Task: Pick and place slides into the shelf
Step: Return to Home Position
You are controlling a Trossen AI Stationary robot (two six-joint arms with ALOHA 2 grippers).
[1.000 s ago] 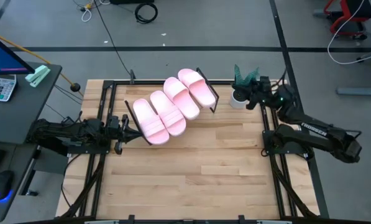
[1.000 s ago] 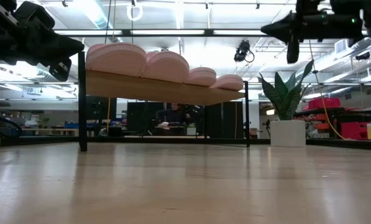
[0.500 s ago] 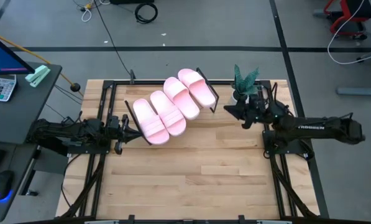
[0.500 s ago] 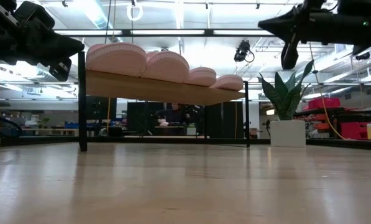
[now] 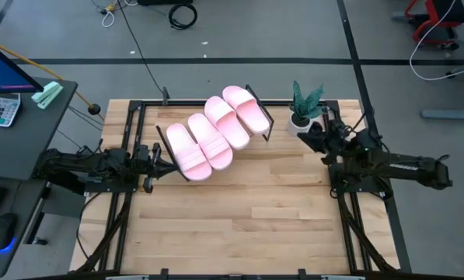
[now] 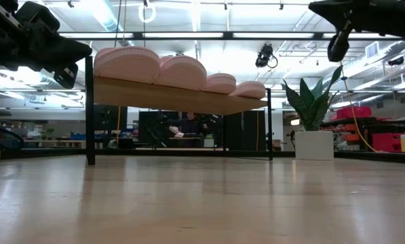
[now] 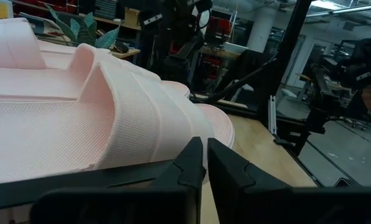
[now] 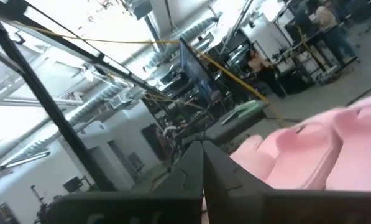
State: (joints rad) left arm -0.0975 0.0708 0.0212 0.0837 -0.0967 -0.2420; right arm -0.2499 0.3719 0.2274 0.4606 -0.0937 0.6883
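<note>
Four pale pink slides lie side by side on the slanted shelf, soles on its board. In the low view the slides sit on the raised board. My left gripper is shut on the black frame at the shelf's left end, and its wrist view shows the nearest slide close ahead of its fingers. My right gripper hangs shut to the right of the shelf, beside the plant, with the slides ahead of it.
A small green plant in a white pot stands at the table's far right, close to my right gripper; in the low view the plant is right of the shelf. A black frame runs along the table edges. Bare wood spreads over the near half.
My right arm swung out from beside the plant toward the shelf's right end, then drew back toward the table's right edge and is still moving near the pot. The slides and shelf have not moved.
</note>
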